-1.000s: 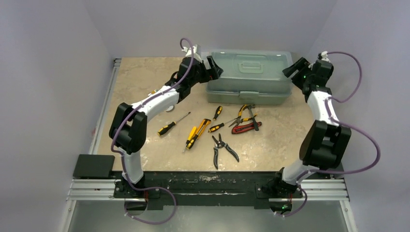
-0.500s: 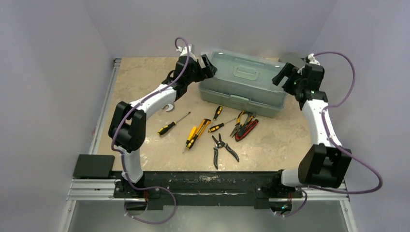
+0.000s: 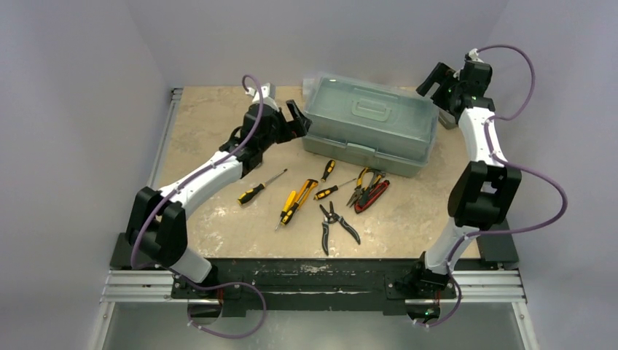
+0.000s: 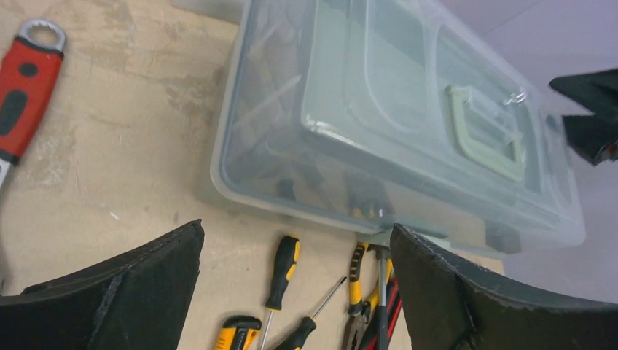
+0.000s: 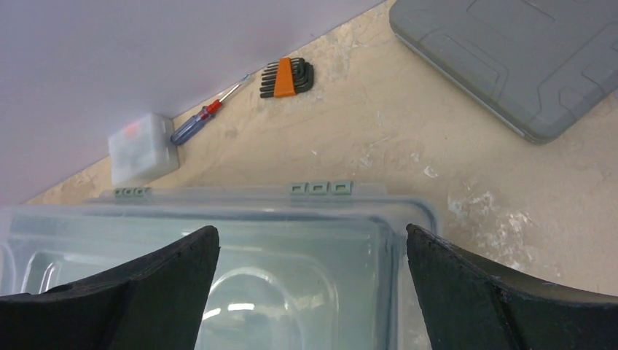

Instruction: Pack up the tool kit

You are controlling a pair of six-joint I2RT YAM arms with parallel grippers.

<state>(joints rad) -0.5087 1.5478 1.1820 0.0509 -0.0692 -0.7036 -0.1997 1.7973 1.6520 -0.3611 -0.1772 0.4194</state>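
The sage-green toolbox [image 3: 372, 125] sits skewed at the back of the table, its translucent lid [image 4: 408, 109] shut and its handle [image 4: 487, 131] lying flat. My left gripper [image 3: 295, 120] is open and empty, just off the box's left end. My right gripper [image 3: 437, 79] is open above the box's back right corner, over the lid [image 5: 291, 277]. In front of the box lie yellow-black screwdrivers [image 3: 259, 188] [image 4: 283, 271], pliers [image 3: 368, 179] against the box's front edge, red-handled cutters [image 3: 375, 193] and black pliers [image 3: 337, 224].
A red wrench [image 4: 22, 87] lies left of the box. Behind the box are a grey case [image 5: 525, 58], an orange hex-key set [image 5: 288, 76], a small red-blue screwdriver [image 5: 208, 113] and a white box [image 5: 142, 149]. A black pad [image 3: 141, 250] sits at the near left corner.
The toolbox swung from square to skewed, pushing the pliers together. Both grippers then drew off it: the left back to the left, the right up and toward the back wall, opening wider.
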